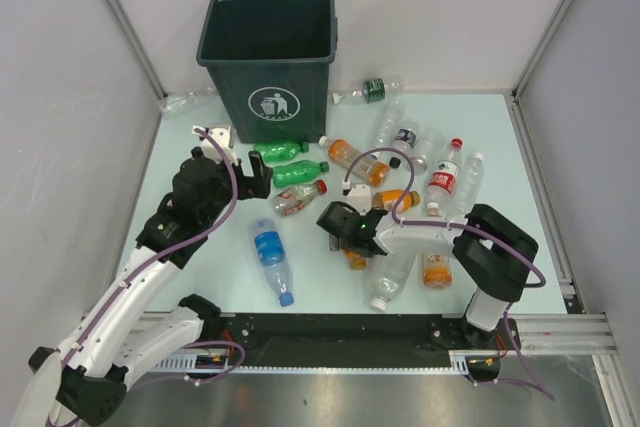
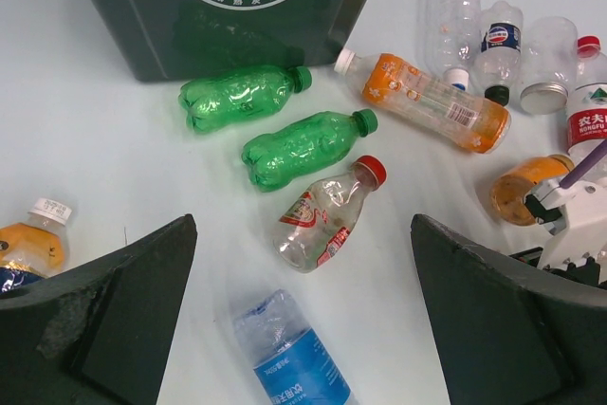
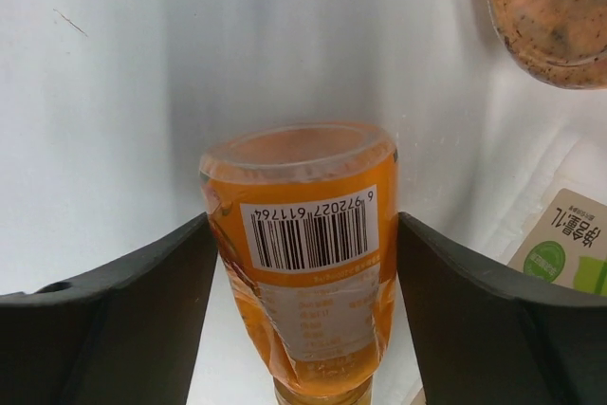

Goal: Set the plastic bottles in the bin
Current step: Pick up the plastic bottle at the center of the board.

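The dark green bin stands at the back of the table, and its front wall fills the top of the left wrist view. Several plastic bottles lie scattered in front of it and to its right. My right gripper lies low over the table, closing on an orange-filled bottle, with a finger at each side. My left gripper hangs open above two green bottles, a clear red-capped bottle and a blue-labelled bottle. Nothing is between its fingers.
More bottles crowd the right side: an orange one, a red-labelled one and clear ones. One clear bottle lies left of the bin, another behind it to the right. Grey walls enclose the table, and a rail runs along the near edge.
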`<state>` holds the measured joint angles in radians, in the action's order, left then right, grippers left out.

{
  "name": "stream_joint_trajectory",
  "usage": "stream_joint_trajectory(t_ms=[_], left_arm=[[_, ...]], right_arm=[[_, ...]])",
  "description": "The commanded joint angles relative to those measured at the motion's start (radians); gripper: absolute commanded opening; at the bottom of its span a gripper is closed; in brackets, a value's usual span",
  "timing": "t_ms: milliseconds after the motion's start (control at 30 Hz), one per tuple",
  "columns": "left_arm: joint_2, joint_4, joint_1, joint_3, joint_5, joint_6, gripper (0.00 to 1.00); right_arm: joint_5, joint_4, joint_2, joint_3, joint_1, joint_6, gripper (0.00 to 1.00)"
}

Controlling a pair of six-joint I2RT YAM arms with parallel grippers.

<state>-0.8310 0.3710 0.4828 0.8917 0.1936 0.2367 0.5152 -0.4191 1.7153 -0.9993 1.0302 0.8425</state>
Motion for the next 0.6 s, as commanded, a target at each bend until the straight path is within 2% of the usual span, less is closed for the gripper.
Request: stream_joint_trajectory(t_ms=[0,233,267,300,567], left_arm=[[0.004,0.006,-0.004,0.007,-0.022,0.021,1.00],[0.029,-0.001,-0.004,-0.002,-0.020,0.029,1.00],[0.033,-0.015,-0.004,-0.008,-0.019,0.032,1.00],[0.042,-0.026,-0.004,-0.013,-0.017,0.033,1.00],[0.072,-0.090,-0.006,-0.062,0.016,0.024,1.00]], right_arm=[[0.045,-0.010,0.012,-0.039,0.007,0.009,0.72],[0.072,-0.015,-0.008,-0.050,0.016,-0.002,0.48],[0.072,-0.011,-0.017,-0.050,0.019,-0.005,0.40],[0.071,-0.007,-0.025,-0.050,0.021,-0.014,0.36],[0.051,0.046,-0.167,-0.062,0.030,-0.097,0.33]])
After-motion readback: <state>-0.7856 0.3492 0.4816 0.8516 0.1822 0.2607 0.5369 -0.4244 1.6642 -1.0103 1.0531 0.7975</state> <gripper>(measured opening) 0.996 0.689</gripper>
